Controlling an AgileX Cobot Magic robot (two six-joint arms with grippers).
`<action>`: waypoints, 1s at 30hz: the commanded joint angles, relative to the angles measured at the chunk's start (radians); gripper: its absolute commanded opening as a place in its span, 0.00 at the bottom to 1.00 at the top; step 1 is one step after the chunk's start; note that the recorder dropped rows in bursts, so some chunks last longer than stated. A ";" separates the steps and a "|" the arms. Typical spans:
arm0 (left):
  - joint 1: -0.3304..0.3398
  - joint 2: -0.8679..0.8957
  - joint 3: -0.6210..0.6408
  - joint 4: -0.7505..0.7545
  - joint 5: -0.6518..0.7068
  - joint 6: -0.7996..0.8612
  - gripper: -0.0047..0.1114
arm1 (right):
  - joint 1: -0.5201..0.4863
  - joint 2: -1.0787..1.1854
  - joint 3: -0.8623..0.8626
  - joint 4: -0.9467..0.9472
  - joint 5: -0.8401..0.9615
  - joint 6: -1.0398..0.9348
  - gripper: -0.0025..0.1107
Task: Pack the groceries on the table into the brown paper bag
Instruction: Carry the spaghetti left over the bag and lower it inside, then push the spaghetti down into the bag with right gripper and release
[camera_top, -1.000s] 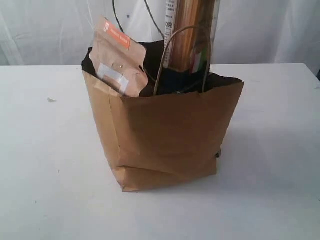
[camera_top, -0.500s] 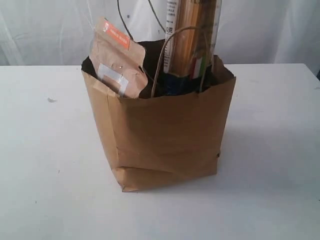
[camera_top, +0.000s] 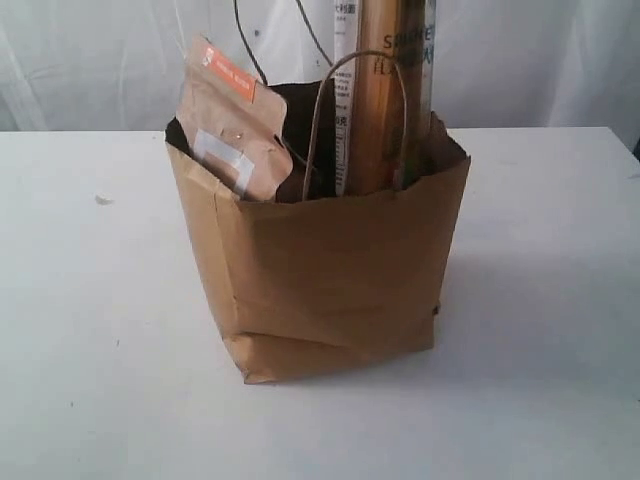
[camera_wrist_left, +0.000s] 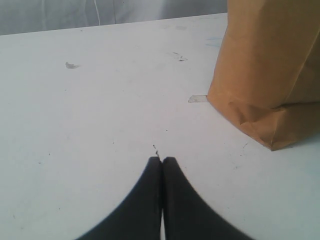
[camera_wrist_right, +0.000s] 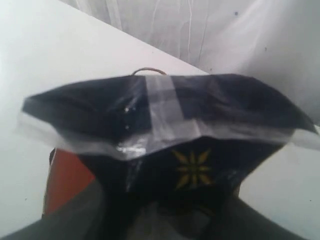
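While the left claw (camera_wrist_left: 161, 167) hangs empty with its two black fingers (camera_wrist_left: 142, 205) pressed together, low over the white table (camera_wrist_left: 75, 140) just left of the brown paper bag (camera_wrist_left: 265, 75), the right claw (camera_wrist_right: 170, 215) is clamped on the dark sealed end of the spaghetti pack (camera_wrist_right: 165, 125). Only the right wrist view shows that grip, looking down from above. The exterior view shows neither claw, but has the pack standing upright in the bag's right half behind a cord handle (camera_top: 318, 130), with the brown pouch (camera_top: 232, 130) leaning at the left.
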 joint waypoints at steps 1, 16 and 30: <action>0.003 -0.005 0.003 -0.011 -0.001 -0.001 0.04 | 0.000 0.010 0.019 -0.032 -0.077 0.013 0.02; 0.003 -0.005 0.003 -0.011 -0.001 -0.001 0.04 | 0.013 0.021 0.207 -0.043 -0.195 0.042 0.02; 0.003 -0.005 0.003 -0.011 -0.001 -0.001 0.04 | 0.091 0.019 0.397 -0.138 -0.379 0.134 0.02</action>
